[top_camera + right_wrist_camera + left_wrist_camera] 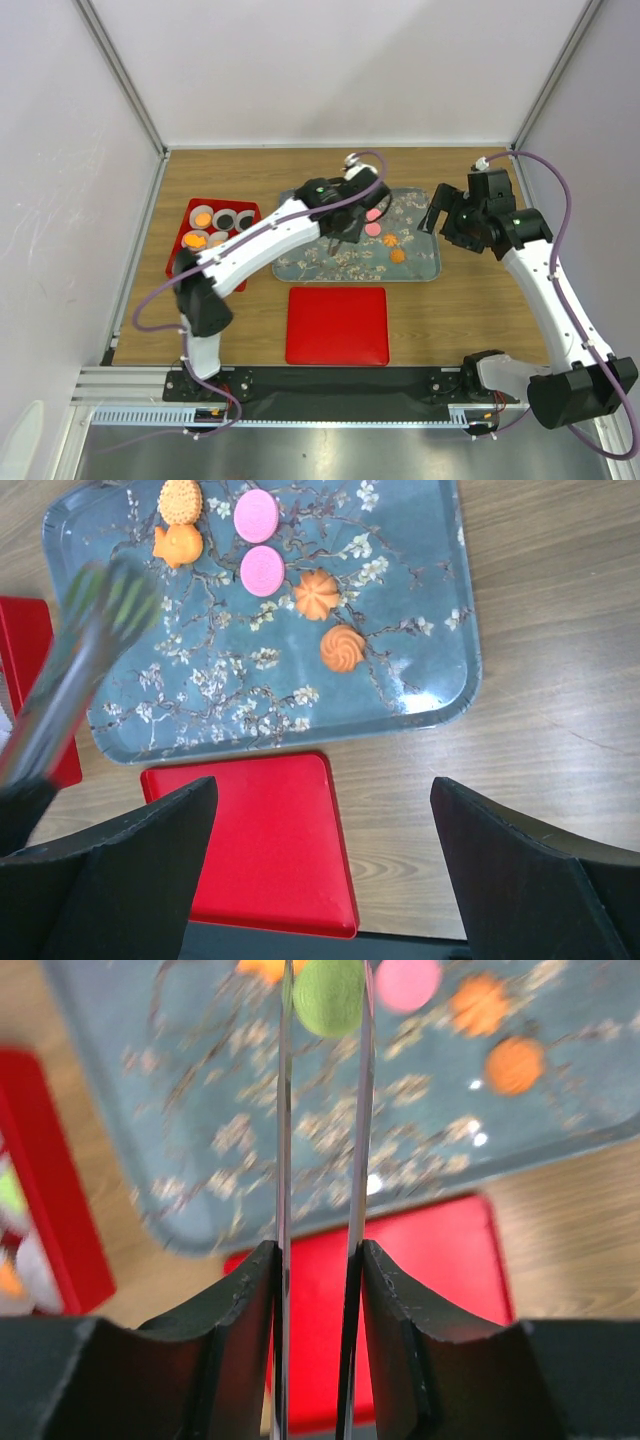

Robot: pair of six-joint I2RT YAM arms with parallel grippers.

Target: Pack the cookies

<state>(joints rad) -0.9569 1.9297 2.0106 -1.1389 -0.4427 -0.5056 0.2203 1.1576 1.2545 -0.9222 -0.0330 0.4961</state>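
Observation:
My left gripper is shut on a pair of thin metal tongs. The tong tips pinch a round green cookie above the blue floral tray. The tongs and the green cookie show blurred in the right wrist view. On the tray lie two pink cookies and several orange cookies. My right gripper is open and empty, above the table by the tray's right end.
A red box with white paper cups, some holding orange cookies, stands at the left. A flat red square lid lies in front of the tray. White walls enclose the table.

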